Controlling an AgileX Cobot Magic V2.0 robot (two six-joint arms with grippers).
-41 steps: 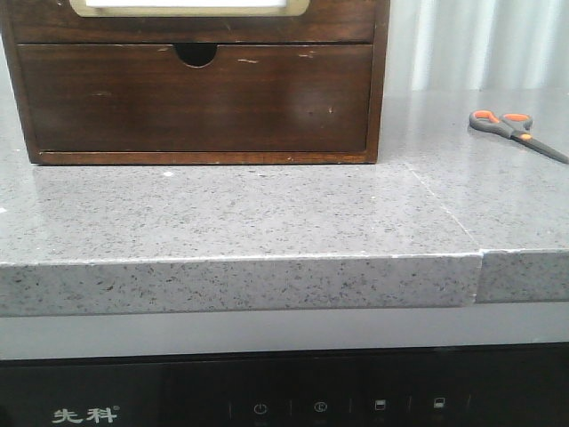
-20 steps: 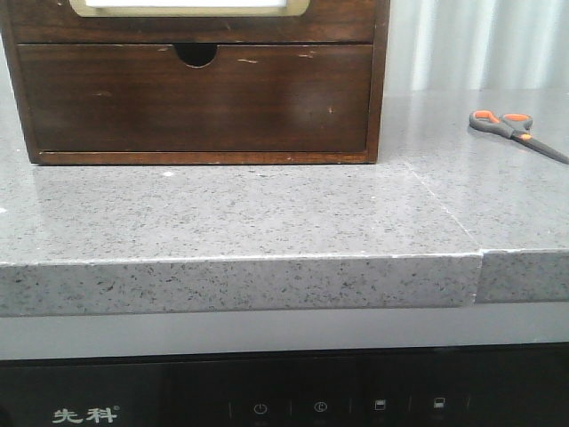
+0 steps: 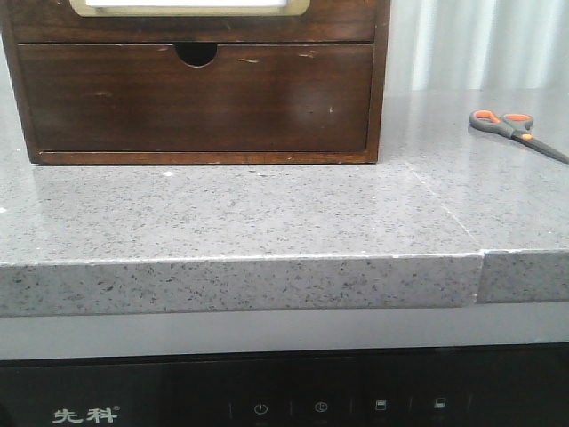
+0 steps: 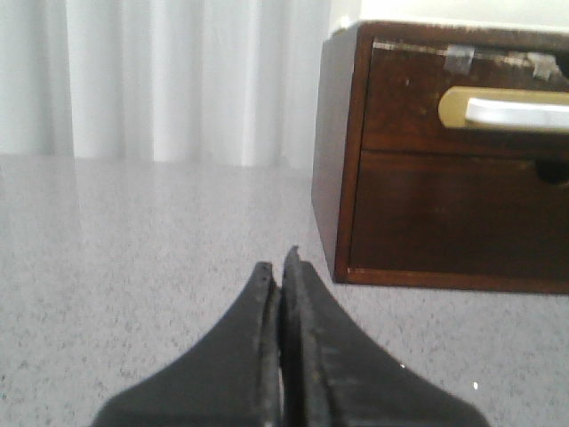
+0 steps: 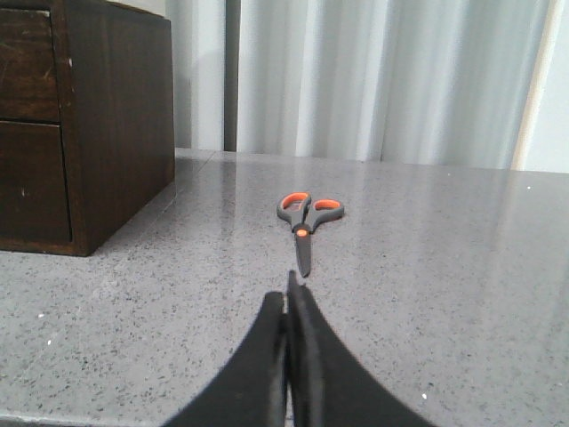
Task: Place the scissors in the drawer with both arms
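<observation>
The scissors (image 3: 516, 132) lie flat on the grey counter at the far right, grey handles with orange inside the loops, blades pointing right and toward the front. In the right wrist view the scissors (image 5: 305, 224) lie just beyond my right gripper (image 5: 287, 289), which is shut and empty, blade tip toward it. The drawer (image 3: 196, 98) is closed in the brown cabinet at the back left, its finger notch at the top edge. My left gripper (image 4: 279, 262) is shut and empty, low over the counter beside the drawer (image 4: 458, 213). Neither arm shows in the front view.
The cabinet's upper part carries a cream-framed panel (image 3: 188, 7). The counter has a front edge (image 3: 240, 283) and a seam (image 3: 480, 267) at the right. Pale curtains (image 5: 382, 80) hang behind the counter.
</observation>
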